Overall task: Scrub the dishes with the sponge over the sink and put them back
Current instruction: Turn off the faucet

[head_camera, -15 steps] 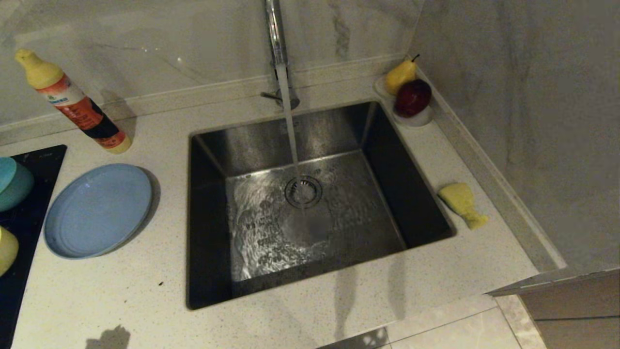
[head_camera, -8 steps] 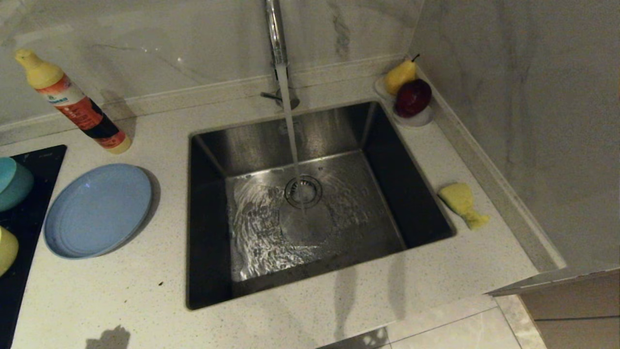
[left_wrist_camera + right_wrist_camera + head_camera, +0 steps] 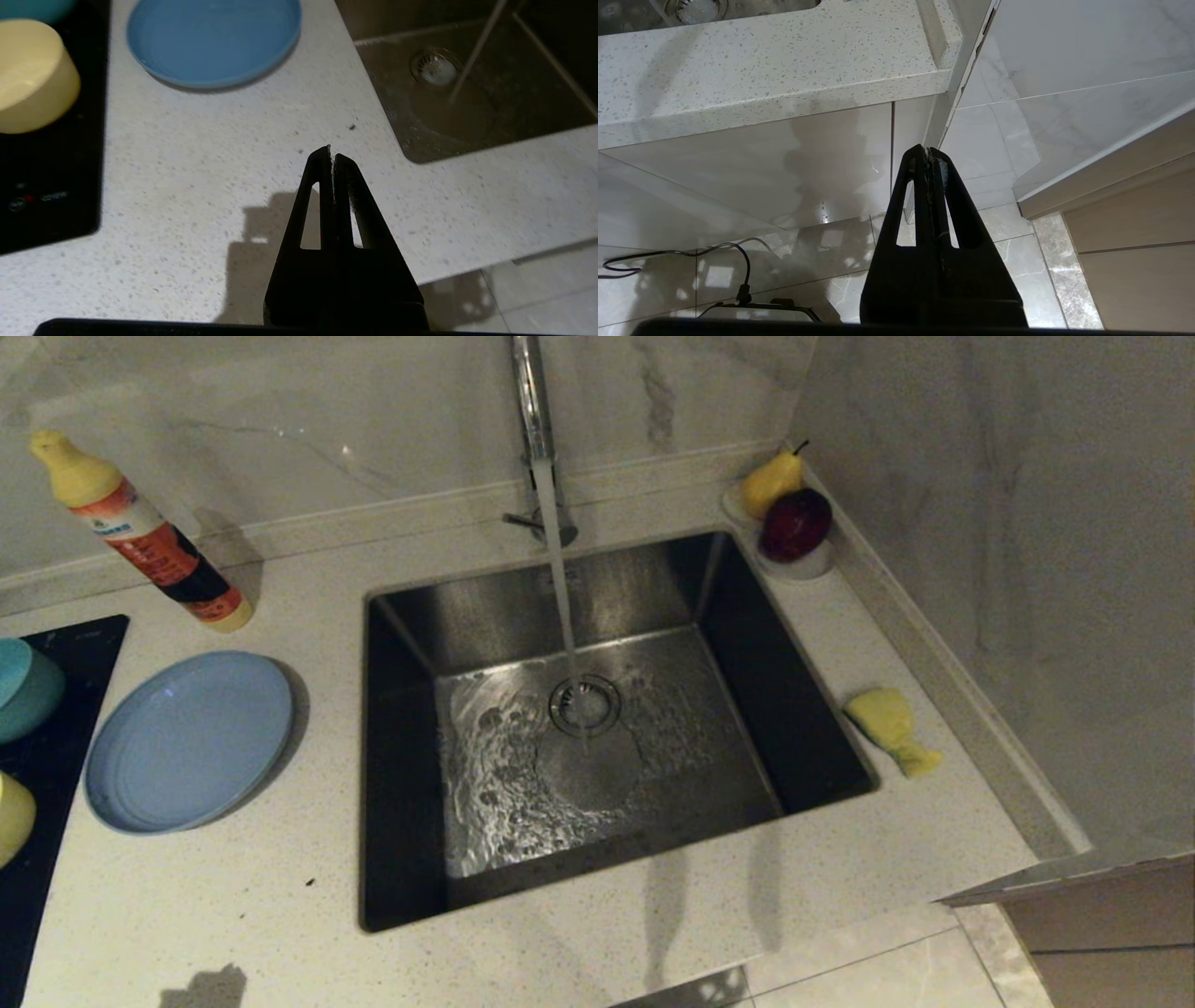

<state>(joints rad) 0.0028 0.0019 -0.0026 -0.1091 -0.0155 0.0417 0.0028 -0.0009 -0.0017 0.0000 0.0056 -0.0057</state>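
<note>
The sponge (image 3: 892, 729) (yellow, crumpled) lay on the counter just right of the sink (image 3: 597, 728). Tap water streamed onto the drain. The light-blue plate (image 3: 187, 739) sat empty left of the sink, bowls beyond it. The left gripper (image 3: 331, 151) and right gripper (image 3: 927, 150) were both pinched closed, empty.
</note>
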